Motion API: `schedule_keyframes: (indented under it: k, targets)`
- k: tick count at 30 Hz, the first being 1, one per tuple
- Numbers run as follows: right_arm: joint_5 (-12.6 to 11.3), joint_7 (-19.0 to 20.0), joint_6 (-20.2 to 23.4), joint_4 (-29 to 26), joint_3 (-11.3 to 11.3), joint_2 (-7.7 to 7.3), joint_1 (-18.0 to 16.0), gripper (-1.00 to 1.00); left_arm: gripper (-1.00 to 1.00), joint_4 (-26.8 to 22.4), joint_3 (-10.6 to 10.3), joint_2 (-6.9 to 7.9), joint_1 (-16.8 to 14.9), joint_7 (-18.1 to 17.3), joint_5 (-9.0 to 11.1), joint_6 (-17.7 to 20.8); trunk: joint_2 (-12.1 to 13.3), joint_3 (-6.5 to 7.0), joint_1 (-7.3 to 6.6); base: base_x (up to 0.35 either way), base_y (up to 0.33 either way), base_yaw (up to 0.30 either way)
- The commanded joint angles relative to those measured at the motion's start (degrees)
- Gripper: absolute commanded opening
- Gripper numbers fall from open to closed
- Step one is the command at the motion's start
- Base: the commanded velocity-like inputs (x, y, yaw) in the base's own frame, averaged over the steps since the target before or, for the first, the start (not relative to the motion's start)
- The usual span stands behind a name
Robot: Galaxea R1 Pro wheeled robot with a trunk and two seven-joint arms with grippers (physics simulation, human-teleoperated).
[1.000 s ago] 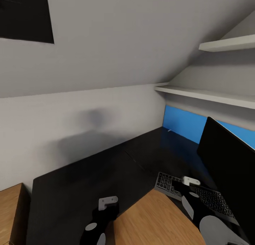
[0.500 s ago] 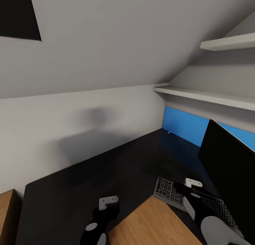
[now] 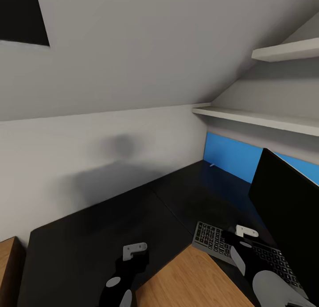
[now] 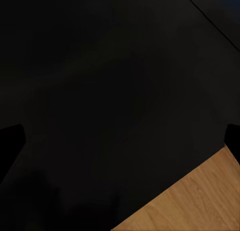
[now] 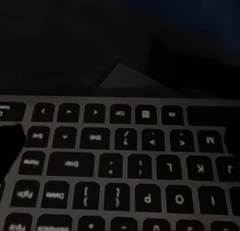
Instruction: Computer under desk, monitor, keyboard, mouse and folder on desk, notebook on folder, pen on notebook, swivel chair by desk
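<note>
The black glossy desk runs along the wall and turns toward the right. On it, the dark grey keyboard lies right in front of the wide black monitor. My right gripper hovers close over the keyboard, open, with nothing between its fingers; that arm's wrist hangs above the keys. My left gripper is open over bare desk top near the desk's front edge, holding nothing. The left arm reaches up from below.
A bright blue panel lines the wall behind the monitor, with a small pale sliver at its foot. Two white shelves jut out above the desk's right wing. Wooden floor shows inside the desk's corner. A sloped ceiling hangs low.
The whole view has shifted a little, so the camera moved. The right wrist has crept slightly along the keyboard toward the monitor. The left arm has hardly moved.
</note>
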Motion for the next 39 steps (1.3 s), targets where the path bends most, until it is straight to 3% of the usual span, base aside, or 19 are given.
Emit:
schedule_keyframes:
  k: [1,13,33,39]
  targets:
    - [-0.3,-0.2,0.4,-0.1,0.0,0.01,0.0,1.0,1.0,-0.1,0.0,0.0,0.0,0.5,0.6,0.2,-0.5,-0.27,0.24,0.0,0.0,0.0]
    - [-0.3,-0.3,4.4,-0.2,0.1,0.33,0.0,1.0,1.0,-0.8,0.1,0.0,0.0,0.5,0.4,0.3,-5.3,-2.43,2.87,0.0,0.0,0.0]
    - [-0.5,0.3,4.7,-0.6,-0.2,0.44,0.0,1.0,1.0,-0.8,0.0,0.0,0.0,3.6,0.5,0.4,-13.3,-6.02,7.27,0.0,0.0,0.0]
    - [-3.0,0.3,4.6,-0.7,-0.3,0.76,0.0,1.0,1.0,-0.8,0.1,0.0,0.0,3.6,0.4,0.5,-15.7,-7.1,8.59,0.0,0.0,0.0]
